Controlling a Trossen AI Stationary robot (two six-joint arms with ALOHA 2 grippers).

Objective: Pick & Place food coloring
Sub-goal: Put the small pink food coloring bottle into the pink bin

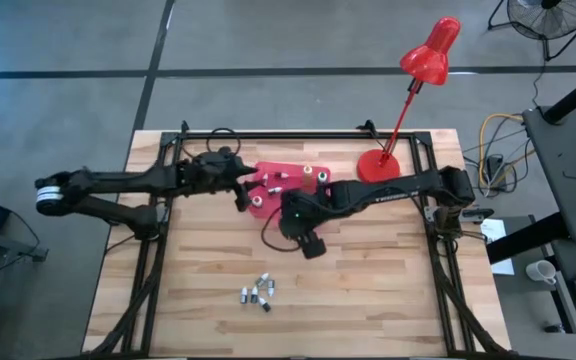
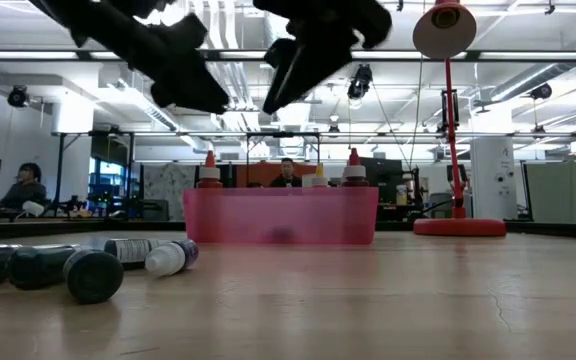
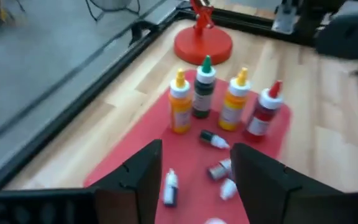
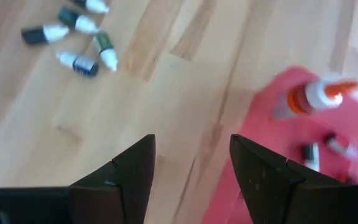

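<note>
Food coloring is in two places. Several squeeze bottles (image 3: 204, 87) with yellow, green, orange and red tips stand upright in the red tray (image 1: 268, 172), and a few small vials (image 3: 215, 140) lie on the tray floor beside them. Several more white-capped vials (image 1: 258, 293) lie on their sides on the wood near the table's front. My left gripper (image 3: 194, 180) hovers open above the tray's left part (image 1: 242, 192), touching nothing. My right gripper (image 4: 191, 174) hangs open over bare wood (image 1: 313, 243) between the tray and the loose vials.
A red desk lamp (image 1: 383, 160) stands at the far right behind the tray, its base (image 3: 202, 45) close to the bottles. A black frame (image 1: 168, 150) runs along the table's edges. Bare wood (image 1: 388, 290) lies at the front right.
</note>
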